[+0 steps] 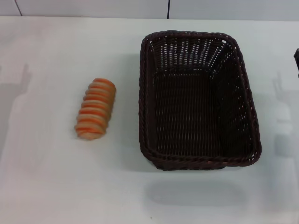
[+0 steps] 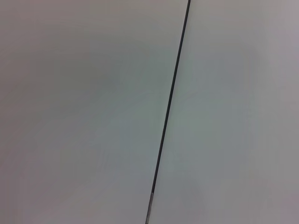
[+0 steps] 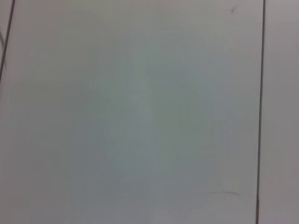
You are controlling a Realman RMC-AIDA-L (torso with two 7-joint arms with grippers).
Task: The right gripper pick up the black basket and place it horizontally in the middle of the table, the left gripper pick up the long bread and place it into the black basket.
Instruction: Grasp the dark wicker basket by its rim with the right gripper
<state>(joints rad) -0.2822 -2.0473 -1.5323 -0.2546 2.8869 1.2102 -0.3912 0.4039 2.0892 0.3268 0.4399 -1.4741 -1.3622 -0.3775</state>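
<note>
1. Woven dark wicker is the first thing I see on my head feed: the black basket (image 1: 198, 100) sits on the table (image 1: 46, 186), right of centre, open side up, with its long sides running away from me, not across.
2. Nothing is inside the basket, I can see straight down to the woven bottom and the open-weave walls.
3. Over to its left is the long bread (image 1: 96, 108), ridged side up with the orange-brown stripes showing. It lies flat on the white top, tilted a little, far end leaning toward the basket.
4. Bread and basket are near each other but clearly apart, with a strip of bare table between them.
5. At the very right edge of the head feed there's a tiny dark sliver, too little of it for me to say what it is.
6. As for the claws: I can't see the left gripper or the right gripper in any feed, so I can't tell if either one is clenched or released.
7. Left wrist feed only gives me pale flat panels with a thin dark seam (image 2: 170, 105) between them.
8. Right wrist feed is much the same, pale panel, thin dark seam (image 3: 260, 102) near one side.
</note>
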